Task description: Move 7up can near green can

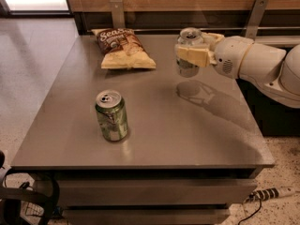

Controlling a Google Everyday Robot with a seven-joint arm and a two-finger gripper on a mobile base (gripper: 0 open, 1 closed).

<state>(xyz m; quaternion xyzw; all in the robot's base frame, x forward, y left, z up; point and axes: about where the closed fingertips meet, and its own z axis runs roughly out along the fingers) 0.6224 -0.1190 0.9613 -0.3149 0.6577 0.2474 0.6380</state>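
Grey table (187,139), 1 white arm (262,64) reaching in from the right. Back left, a chip bag (123,48). Front left, the green can (111,115), upright. The gripper (189,54) clamps the 7up can (186,70) above the tabletop, back right, well apart.

We located the green can (111,116) front left on the table (187,139), with 1 chip bag (123,48) behind it. At rear right, the gripper (190,55) held the 7up can (188,70) above the table.
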